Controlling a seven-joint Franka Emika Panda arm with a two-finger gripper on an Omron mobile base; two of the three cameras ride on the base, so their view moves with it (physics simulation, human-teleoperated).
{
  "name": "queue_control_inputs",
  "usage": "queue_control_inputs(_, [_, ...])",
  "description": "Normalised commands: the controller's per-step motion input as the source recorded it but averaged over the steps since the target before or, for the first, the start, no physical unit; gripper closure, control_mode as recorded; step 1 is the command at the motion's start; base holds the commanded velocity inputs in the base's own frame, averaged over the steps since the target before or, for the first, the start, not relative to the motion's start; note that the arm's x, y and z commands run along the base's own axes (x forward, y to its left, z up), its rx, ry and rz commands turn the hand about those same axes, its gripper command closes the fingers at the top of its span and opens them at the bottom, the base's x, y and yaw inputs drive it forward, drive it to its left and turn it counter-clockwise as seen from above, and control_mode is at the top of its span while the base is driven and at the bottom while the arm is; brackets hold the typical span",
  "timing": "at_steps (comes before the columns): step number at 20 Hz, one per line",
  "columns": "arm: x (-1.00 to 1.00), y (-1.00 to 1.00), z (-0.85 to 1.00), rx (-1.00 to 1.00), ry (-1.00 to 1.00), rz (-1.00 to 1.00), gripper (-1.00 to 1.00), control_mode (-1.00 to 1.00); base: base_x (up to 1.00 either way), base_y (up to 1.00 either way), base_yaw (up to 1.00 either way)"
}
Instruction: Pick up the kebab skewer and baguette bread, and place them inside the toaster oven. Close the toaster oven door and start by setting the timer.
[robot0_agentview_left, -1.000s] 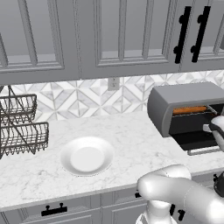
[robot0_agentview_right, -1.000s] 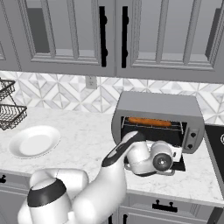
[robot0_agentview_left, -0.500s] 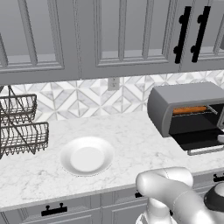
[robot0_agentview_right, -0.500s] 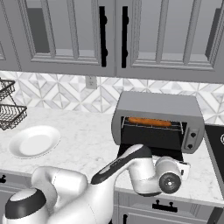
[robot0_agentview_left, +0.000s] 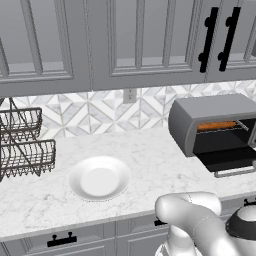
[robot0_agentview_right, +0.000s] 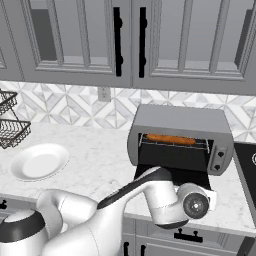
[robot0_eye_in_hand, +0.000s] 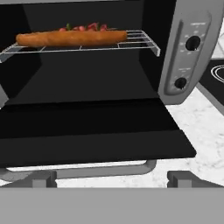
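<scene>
Both foods are loaded. The baguette bread (robot0_eye_in_hand: 72, 38) lies along the wire rack (robot0_eye_in_hand: 140, 41) inside the toaster oven (robot0_agentview_right: 180, 137), straight ahead of and above my fingers, and the kebab skewer (robot0_eye_in_hand: 85, 27) shows as red chunks just behind the loaf, touching or nearly so — I cannot tell which. The toaster oven door (robot0_eye_in_hand: 94, 140) is still dropped flat and open, between the fingers and the rack, its silver bar handle (robot0_eye_in_hand: 105, 170) just beyond the fingertips.

Gripper (robot0_eye_in_hand: 111, 179): jaws spread to full width, nothing between them. One tip (robot0_eye_in_hand: 41, 178) sits below the handle's left end, the other (robot0_eye_in_hand: 186, 178) below and outside its right corner. The hand hangs low in front of the counter edge in the right base view.

Step in hand, as I judge it: shut the door. How I would do it well — come up under the handle near its middle rather than at a corner, so the door does not twist, and lift along the hinge arc, not straight forward. No need to clamp; a push from beneath should serve. Keep the fingers clear of the rack, since a knock could shift the loaf. The timer knobs (robot0_eye_in_hand: 192, 43) lie up and to the right of the fingers, and come next.
</scene>
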Motion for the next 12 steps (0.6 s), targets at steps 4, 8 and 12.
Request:
queue_control_inputs(4, [-0.18, 0.0, -0.39, 0.0, 0.13, 0.05, -1.0, -1.0, 0.0, 0.0, 0.0])
queue_control_inputs(8, [-0.1, 0.0, -0.36, 0.0, 0.04, 0.03, -1.0, -1.0, 0.0, 0.0, 0.0])
queue_control_inputs(12, [0.0, 0.0, -0.23, 0.0, 0.0, 0.01, -1.0, -1.0, 0.0, 0.0, 0.0])
